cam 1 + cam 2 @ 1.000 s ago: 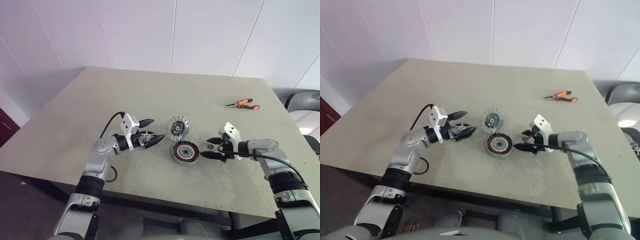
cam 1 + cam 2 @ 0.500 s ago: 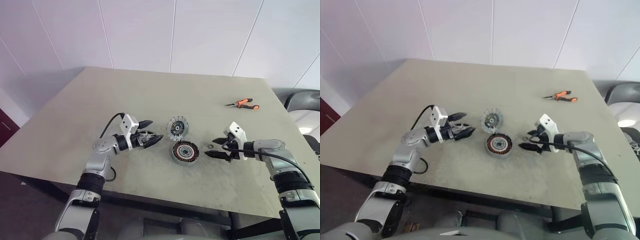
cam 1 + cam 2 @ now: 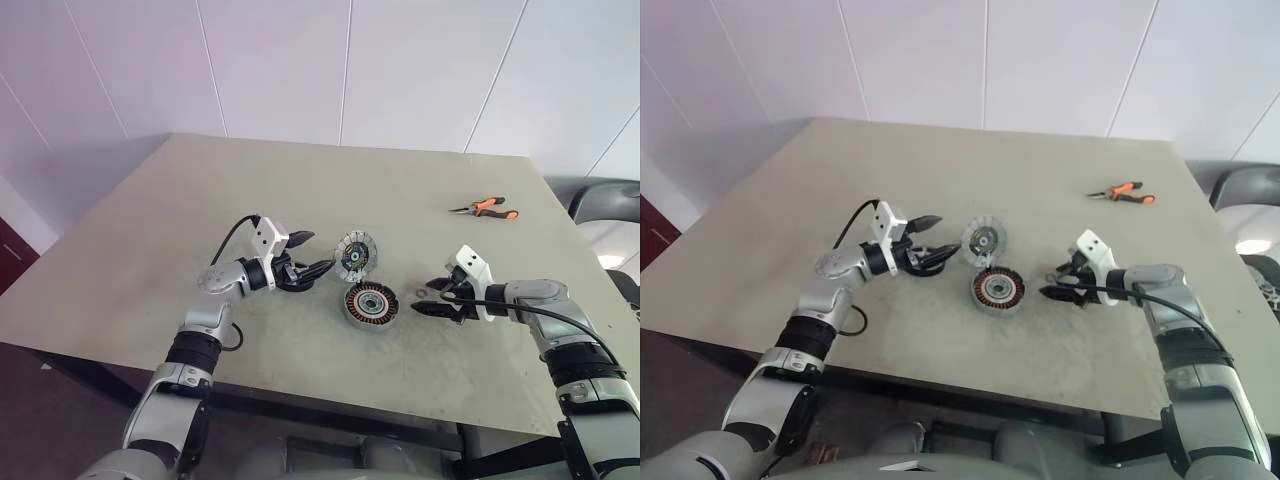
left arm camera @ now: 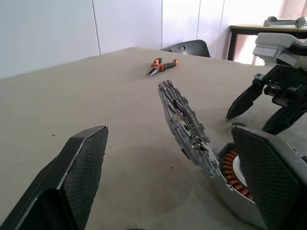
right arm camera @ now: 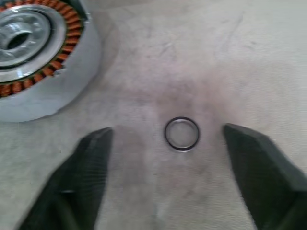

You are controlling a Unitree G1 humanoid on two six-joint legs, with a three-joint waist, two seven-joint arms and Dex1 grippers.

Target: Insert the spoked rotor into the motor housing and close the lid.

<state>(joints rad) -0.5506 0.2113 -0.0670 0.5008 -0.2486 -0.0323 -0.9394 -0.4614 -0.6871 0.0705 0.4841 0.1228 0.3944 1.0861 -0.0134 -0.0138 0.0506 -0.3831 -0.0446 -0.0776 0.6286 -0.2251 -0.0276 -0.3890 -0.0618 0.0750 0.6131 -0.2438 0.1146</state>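
The lid stands tilted on edge, leaning against the motor housing (image 3: 370, 303) with its copper windings, at the table's middle. My left gripper (image 3: 316, 253) is open and level, its fingertips just left of the lid; in the left wrist view the lid (image 4: 187, 127) and part of the housing (image 4: 232, 179) show between the fingers (image 4: 81, 163). My right gripper (image 3: 420, 299) is open, right of the housing, pointing down at the table. Between its fingers (image 5: 91, 163) a small dark ring (image 5: 182, 133) lies on the table, untouched. The spoked rotor lies on the table beneath my left gripper.
Orange-handled pliers (image 3: 485, 208) lie at the far right of the beige table (image 3: 300, 180). A dark chair (image 3: 600, 200) stands beyond the right edge. White wall panels rise behind the table.
My right gripper's fingers have narrowed around the small ring. My left arm has edged slightly toward the lid. Lid and housing have not moved.
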